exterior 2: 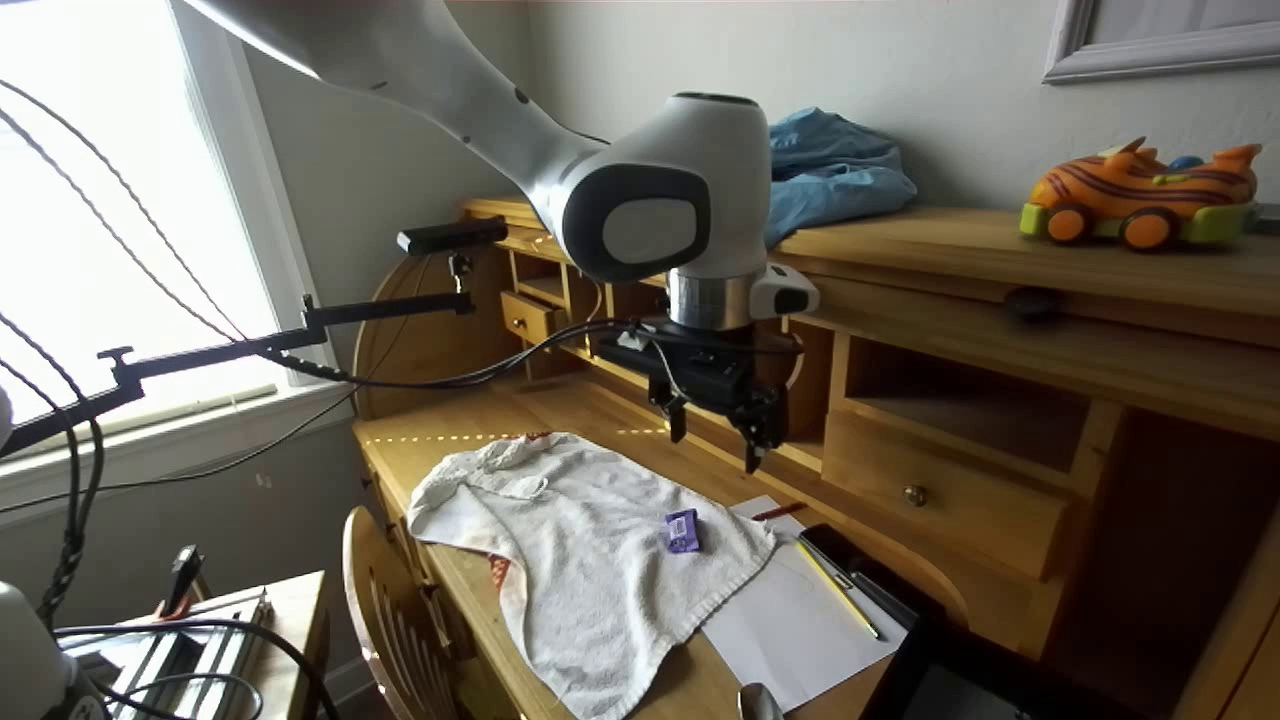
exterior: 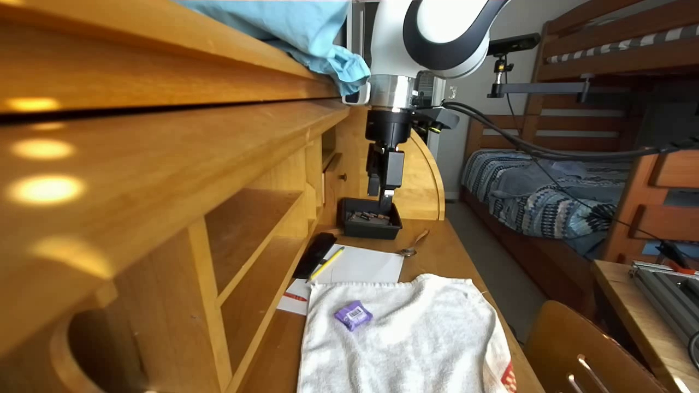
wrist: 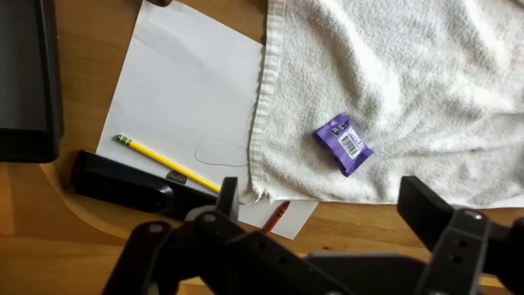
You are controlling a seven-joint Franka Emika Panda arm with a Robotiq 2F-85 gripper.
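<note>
While my gripper [wrist: 317, 196] hangs with fingers spread, purple packet [wrist: 344, 144] at its one o'clock in wrist view, long axis eleven-to-five, crimped edges, crinkled wrapper, on nubby white towel [wrist: 434, 106]

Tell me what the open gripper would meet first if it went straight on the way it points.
Probably the white towel, near its edge and the purple packet; the gripper points down, though the wrist view leaves depth unclear.

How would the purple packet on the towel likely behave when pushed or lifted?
The purple packet probably weighs little, given its small size. Its crimped wrapper ends would likely bend easily. Lying flat on the rumpled white towel, it seems likelier to drag than roll.
</note>
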